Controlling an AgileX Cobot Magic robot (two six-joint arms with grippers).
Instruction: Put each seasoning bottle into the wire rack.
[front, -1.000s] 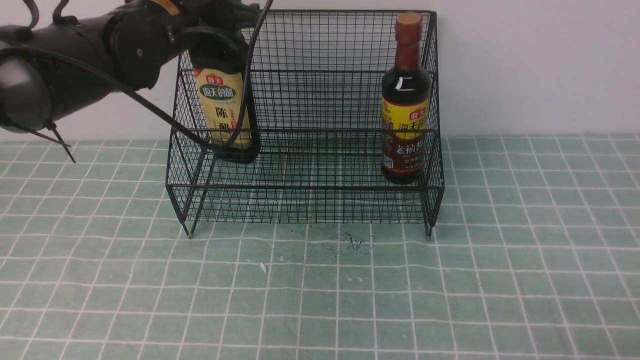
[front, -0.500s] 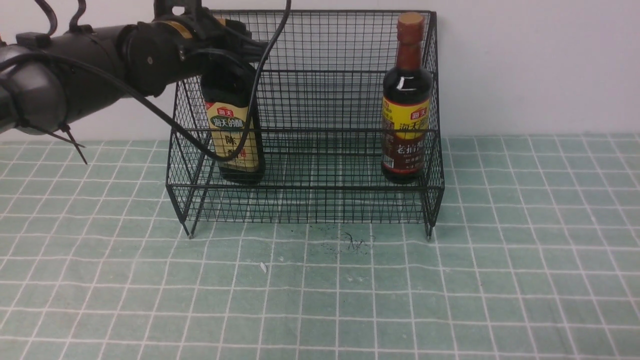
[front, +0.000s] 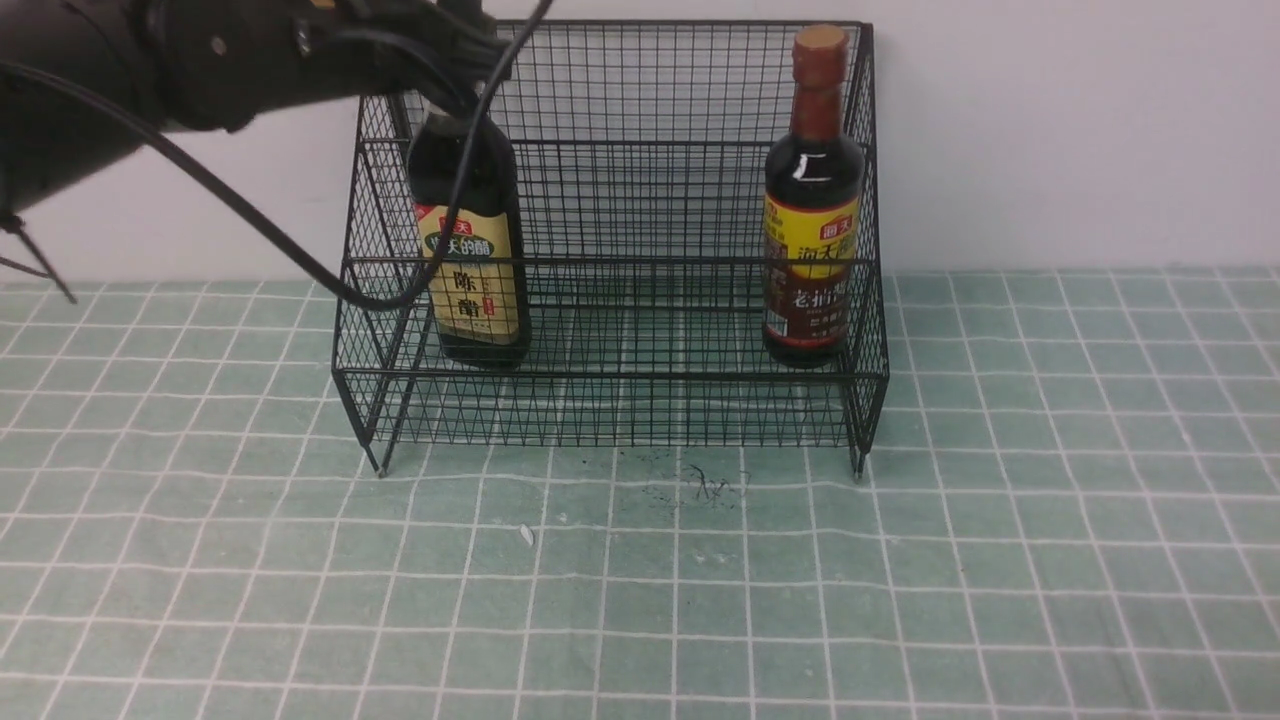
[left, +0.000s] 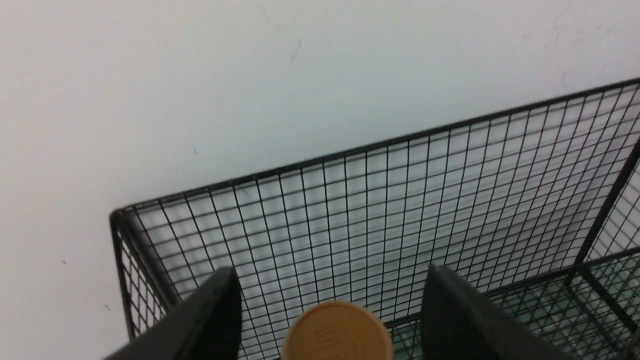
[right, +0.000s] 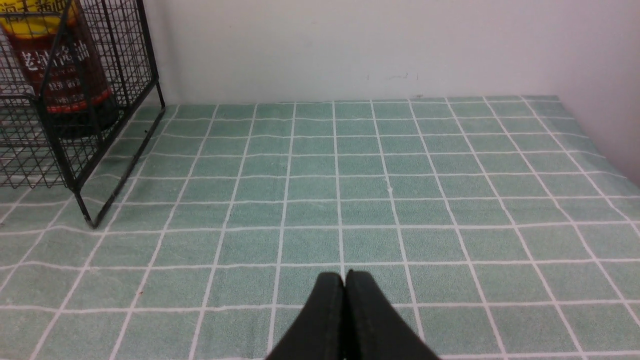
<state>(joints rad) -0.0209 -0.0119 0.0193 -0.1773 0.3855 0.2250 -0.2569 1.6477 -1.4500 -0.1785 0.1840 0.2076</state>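
Front view: The wire rack (front: 610, 250) stands on the tabletop (front: 640, 580) against the far wall. The broad bottle (front: 470, 270) stands upright on the rack's lower shelf at the left end, behind the low front rail, which keeps it from sliding out. The slim bottle (front: 812, 220) stands upright at the right end of the same shelf, close to the right side panel. The left gripper (front: 440, 40) sits above the broad bottle's neck, a nearly level approach from the front. Both bottles appear placed, so the task is judged essentially complete.

Left wrist view: The left gripper's jaws are spread, one on each side of the gold cap (left: 337, 332), with clear gaps on both sides; the broad bottle stands on its own. The rack's back mesh lies beyond.

Right wrist view: The right gripper (right: 345, 290) hangs over bare tabletop, well right of the rack, jaws pressed together, holding nothing. It is judged parked clear of the work. The slim bottle shows through the rack's side mesh.
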